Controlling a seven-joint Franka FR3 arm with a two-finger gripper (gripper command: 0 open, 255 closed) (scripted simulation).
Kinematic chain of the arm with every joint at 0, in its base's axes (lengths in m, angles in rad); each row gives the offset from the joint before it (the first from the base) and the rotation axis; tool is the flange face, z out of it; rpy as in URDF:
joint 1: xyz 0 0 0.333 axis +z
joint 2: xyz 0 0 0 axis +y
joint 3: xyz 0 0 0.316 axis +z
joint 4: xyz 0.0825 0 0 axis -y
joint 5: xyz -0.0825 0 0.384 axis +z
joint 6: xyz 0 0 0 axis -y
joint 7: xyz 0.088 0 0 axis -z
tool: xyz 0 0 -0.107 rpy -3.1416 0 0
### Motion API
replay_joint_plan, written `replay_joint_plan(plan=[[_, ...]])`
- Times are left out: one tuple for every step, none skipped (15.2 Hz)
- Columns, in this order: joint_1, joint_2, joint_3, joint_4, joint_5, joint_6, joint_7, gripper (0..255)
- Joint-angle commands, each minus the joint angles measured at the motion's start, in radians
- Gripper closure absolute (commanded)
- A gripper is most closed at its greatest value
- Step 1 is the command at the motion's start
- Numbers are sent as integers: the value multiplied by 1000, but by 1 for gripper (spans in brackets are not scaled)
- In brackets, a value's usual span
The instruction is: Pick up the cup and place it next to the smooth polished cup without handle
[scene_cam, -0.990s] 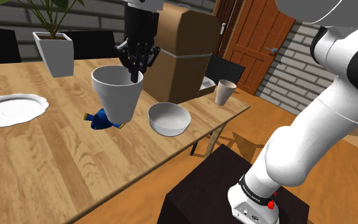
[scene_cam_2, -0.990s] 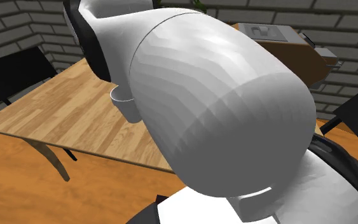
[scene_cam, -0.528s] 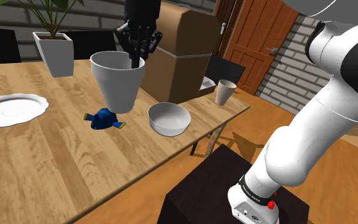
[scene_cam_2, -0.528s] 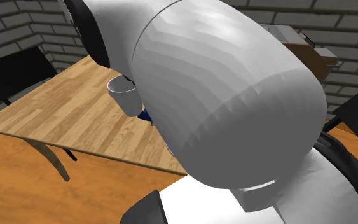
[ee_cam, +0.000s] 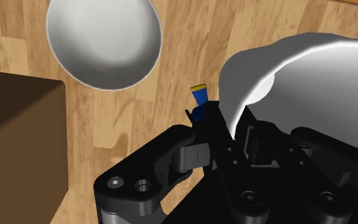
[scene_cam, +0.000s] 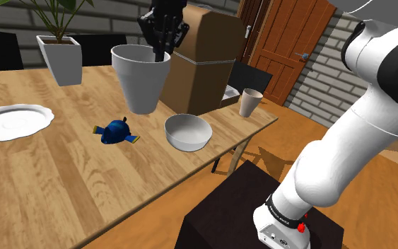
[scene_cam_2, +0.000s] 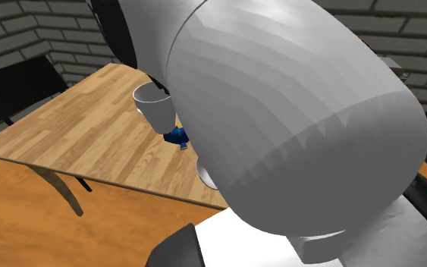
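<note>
Far from the hand, out at the shoulder view's left: a white plate point(scene_cam: 13, 120) and a white plant pot point(scene_cam: 61, 60). Down below the hand, on the wooden table point(scene_cam: 49, 184): a little blue toy point(scene_cam: 116, 132). Right under the hand: the big white cup point(scene_cam: 139, 81), up in the air, clear of the table, hanging from the black gripper point(scene_cam: 160, 60). Clamped tight on the cup's rim, one finger inside, one outside. Hard and smooth by the look of it, so maybe slippery. Empty, so likely light. Best held just so, by the wall near the rim, and moved slowly to stop any swinging. Lower down, past the cup: a white bowl point(scene_cam: 188, 132). Close behind the hand: a brown box point(scene_cam: 201, 64). Well apart from the hand, far right: the small smooth cup point(scene_cam: 249, 102), no handle, the spot to go beside
</note>
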Motion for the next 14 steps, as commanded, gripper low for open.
replay_joint_plan(plan=[[-25,-56,-37,-57,18,3,-63,255],[-35,-77,-56,-80,23,4,-92,255],[-45,-98,-74,-101,27,4,-120,255],[-54,-117,-92,-121,30,3,-148,255],[-63,-134,-110,-139,31,3,-175,255],[-71,-151,-128,-156,32,2,-202,255],[-80,-166,-146,-171,31,1,-230,255],[-88,-179,-164,-186,30,0,-256,255],[-96,-192,-182,-199,28,-1,-283,255],[-105,-203,-200,-211,25,-3,-310,255],[-113,-214,-218,-221,22,-4,-336,255],[-121,-223,-235,-230,18,-5,-362,255],[-129,-231,-253,-239,13,-7,-388,255],[-137,-237,-271,-246,8,-8,-414,255]])
